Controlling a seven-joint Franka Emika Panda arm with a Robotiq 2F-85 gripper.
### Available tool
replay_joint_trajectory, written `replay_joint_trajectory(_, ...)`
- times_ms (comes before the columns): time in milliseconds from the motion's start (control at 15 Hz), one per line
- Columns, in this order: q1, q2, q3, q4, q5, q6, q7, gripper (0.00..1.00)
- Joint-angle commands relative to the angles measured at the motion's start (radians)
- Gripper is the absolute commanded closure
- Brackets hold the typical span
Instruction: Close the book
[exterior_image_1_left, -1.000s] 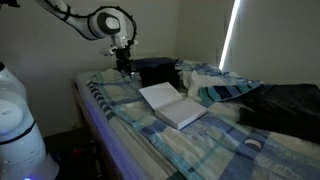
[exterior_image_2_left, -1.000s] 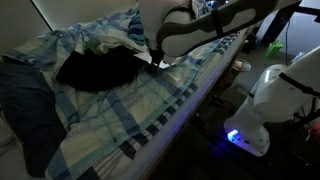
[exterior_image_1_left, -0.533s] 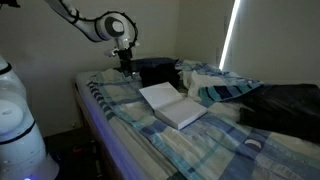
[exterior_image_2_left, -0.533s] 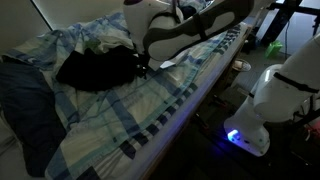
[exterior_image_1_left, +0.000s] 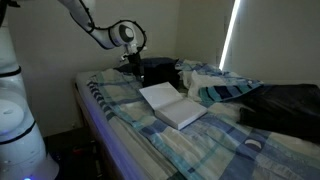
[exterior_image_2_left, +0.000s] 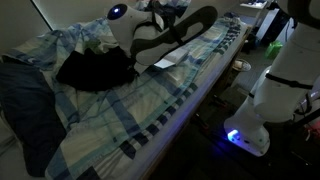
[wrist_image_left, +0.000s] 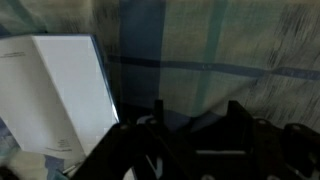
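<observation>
Dim bedroom, with a bed under blue-and-white plaid bedding (exterior_image_1_left: 118, 100) and a bright window strip (exterior_image_1_left: 232, 30) on the wall behind the book (exterior_image_1_left: 172, 104). In an exterior view the book lies open and flat on the bedding, white pages up, cover not visible. The gripper (exterior_image_1_left: 134, 69) hangs pointing down past the book's far corner, apart from the pages and not touching them. The black bag (exterior_image_1_left: 157, 70) sits just beyond the book, right beside the gripper. A dark bundle (exterior_image_1_left: 285, 105) lies well off the book's opposite side. The white robot base (exterior_image_1_left: 15, 115) stands beside the bed, well away from the book. In the wrist view the book (wrist_image_left: 55, 100) fills the left side, plaid bedding (wrist_image_left: 220, 50) runs beside its edge, and the dark fingers (wrist_image_left: 236, 125) sit along the bottom, over the bedding next to the book. That view is dark and blurred, but the jaws are open. In an exterior view the arm (exterior_image_2_left: 175, 30) reaches across above the book and hides part of it. There the black bag (exterior_image_2_left: 95, 70) lies next to the book's spot.
</observation>
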Motion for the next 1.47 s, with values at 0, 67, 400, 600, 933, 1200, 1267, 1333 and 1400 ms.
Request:
replay_joint_trajectory(0,0.043,0.084,-0.041,0.086,-0.072,-0.018,0.08,0.62)
replay_joint_trajectory(67,0.051,0.1,-0.052,0.099,-0.086,-0.021,0.096,0.71)
replay_joint_trajectory(400,0.096,0.136,-0.102,0.085,-0.164,-0.014,0.228,1.0)
replay_joint_trajectory(600,0.114,0.149,-0.119,0.073,-0.193,-0.018,0.299,1.0)
replay_joint_trajectory(933,0.126,0.162,-0.138,0.087,-0.249,-0.042,0.396,1.0)
replay_joint_trajectory(1200,0.121,0.162,-0.146,0.097,-0.264,-0.055,0.431,1.0)
replay_joint_trajectory(1267,0.121,0.162,-0.148,0.1,-0.267,-0.059,0.433,1.0)
replay_joint_trajectory(1333,0.12,0.161,-0.149,0.103,-0.269,-0.063,0.438,1.0)
replay_joint_trajectory(1400,0.119,0.16,-0.15,0.106,-0.275,-0.067,0.443,1.0)
